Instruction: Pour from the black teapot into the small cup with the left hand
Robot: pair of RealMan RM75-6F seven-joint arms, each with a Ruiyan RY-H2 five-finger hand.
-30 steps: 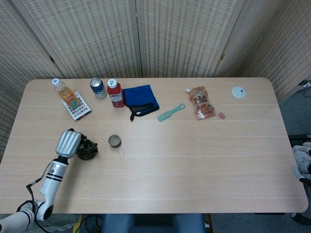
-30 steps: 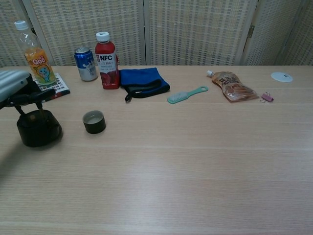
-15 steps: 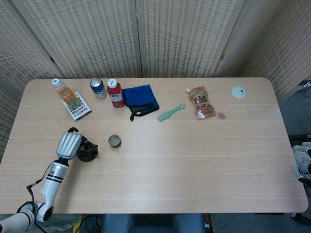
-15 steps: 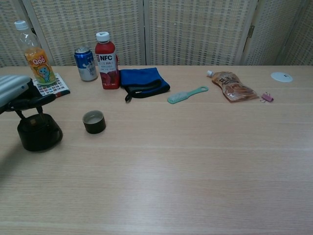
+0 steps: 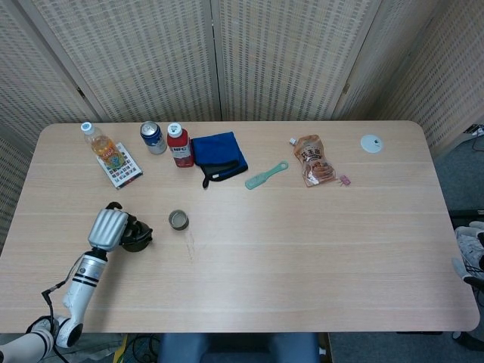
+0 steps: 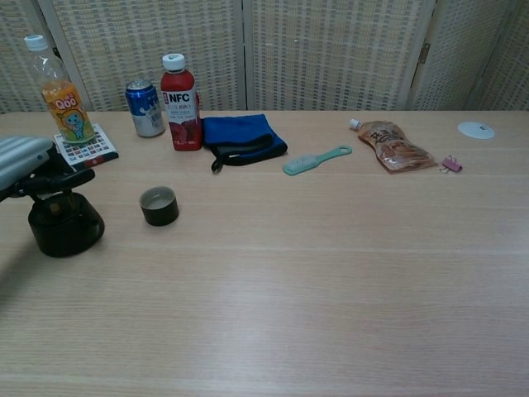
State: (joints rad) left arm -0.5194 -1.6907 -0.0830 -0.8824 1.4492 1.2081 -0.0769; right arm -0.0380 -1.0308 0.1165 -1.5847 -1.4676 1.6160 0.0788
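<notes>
The black teapot stands upright on the table near its left front edge. My left hand reaches over it from the left, with dark fingers curled down around the handle on top of the pot. The small cup, dark with a pale inside, stands upright a short way to the right of the teapot, apart from it. My right hand shows in neither view.
Along the back left stand an orange drink bottle on a patterned card, a blue can and a red NFC bottle. A blue cloth, a teal brush, a snack pouch and a white disc lie further right.
My left hand has sunk lower onto the teapot and its fingers, spread above the handle before, have closed around it. The teapot and the cup have hardly moved.
</notes>
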